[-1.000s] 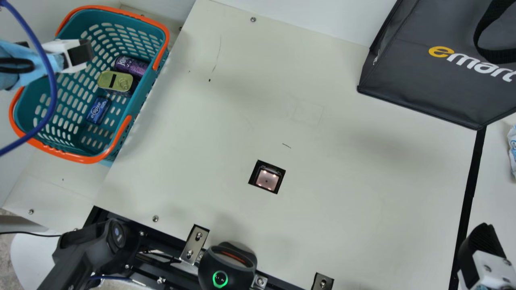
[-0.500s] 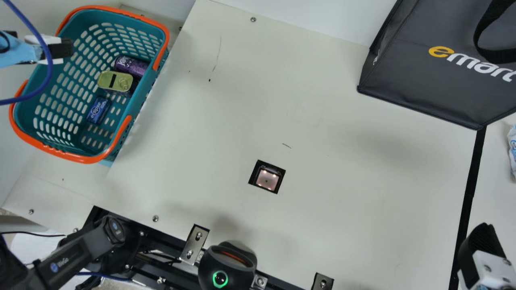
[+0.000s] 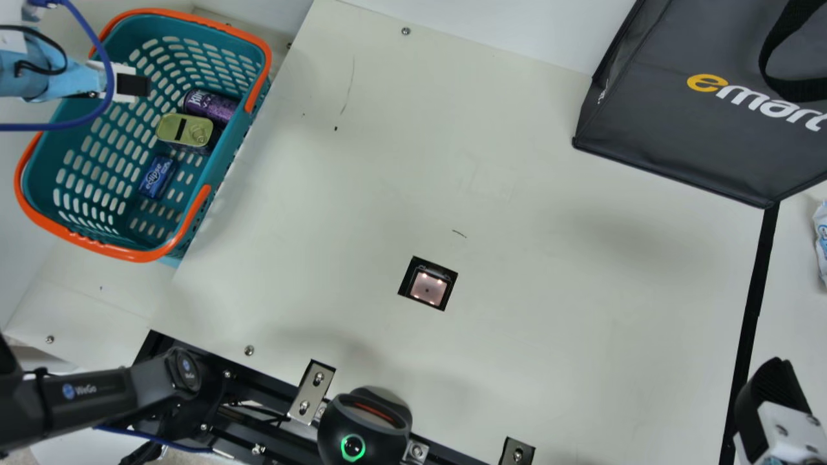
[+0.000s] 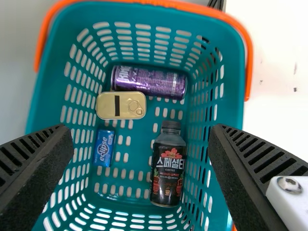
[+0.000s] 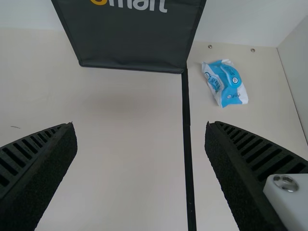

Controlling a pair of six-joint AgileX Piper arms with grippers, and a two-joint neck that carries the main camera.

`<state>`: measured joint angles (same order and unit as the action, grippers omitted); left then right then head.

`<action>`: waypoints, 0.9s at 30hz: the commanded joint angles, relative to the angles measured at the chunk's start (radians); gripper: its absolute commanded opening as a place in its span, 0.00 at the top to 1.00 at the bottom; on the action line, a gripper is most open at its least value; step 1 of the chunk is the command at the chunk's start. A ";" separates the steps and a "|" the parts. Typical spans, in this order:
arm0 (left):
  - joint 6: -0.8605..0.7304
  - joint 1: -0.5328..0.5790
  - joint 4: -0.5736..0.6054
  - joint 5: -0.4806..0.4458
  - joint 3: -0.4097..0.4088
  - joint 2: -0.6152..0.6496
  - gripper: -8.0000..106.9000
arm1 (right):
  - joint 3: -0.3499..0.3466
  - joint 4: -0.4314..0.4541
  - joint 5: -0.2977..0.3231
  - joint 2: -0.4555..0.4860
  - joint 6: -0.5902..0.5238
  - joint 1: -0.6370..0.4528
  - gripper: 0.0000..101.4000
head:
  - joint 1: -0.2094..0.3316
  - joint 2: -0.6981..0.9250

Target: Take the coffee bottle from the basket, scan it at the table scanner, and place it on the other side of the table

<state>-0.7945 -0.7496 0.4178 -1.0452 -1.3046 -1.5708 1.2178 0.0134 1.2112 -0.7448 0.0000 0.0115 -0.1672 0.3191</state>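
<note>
Left gripper (image 3: 134, 85) swung back in over the basket (image 3: 90, 243) since last frame, fingers (image 4: 36, 166) wide. Coffee bottle (image 4: 168, 168) lies below, between them but nearer one, so coming down off-centre could easily jam that finger against it, tbh.

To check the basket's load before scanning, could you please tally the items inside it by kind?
Dark, slender coffee bottle: 1
Shiny purple cylindrical can: 1
Flat gold-topped rectangular tin: 1
Small blue rectangular pack: 1
Total: 4
</note>
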 commanded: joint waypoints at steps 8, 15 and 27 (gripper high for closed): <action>-0.009 0.010 -0.021 0.027 -0.055 -0.183 0.15 | 0.000 0.000 0.000 0.000 0.000 0.000 0.06 | 0.029 0.002; 0.001 0.023 -0.044 0.042 -0.099 -0.297 0.15 | 0.000 0.000 0.000 0.000 0.000 0.000 0.06 | 0.029 0.002; 0.051 0.059 -0.086 0.082 -0.131 -0.446 0.15 | 0.000 0.000 0.000 0.000 0.000 0.000 0.06 | 0.029 0.002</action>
<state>-0.7460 -0.6918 0.3338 -0.9662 -1.4345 -2.0052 1.2178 0.0134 1.2112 -0.7448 0.0000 0.0115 -0.1672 0.3175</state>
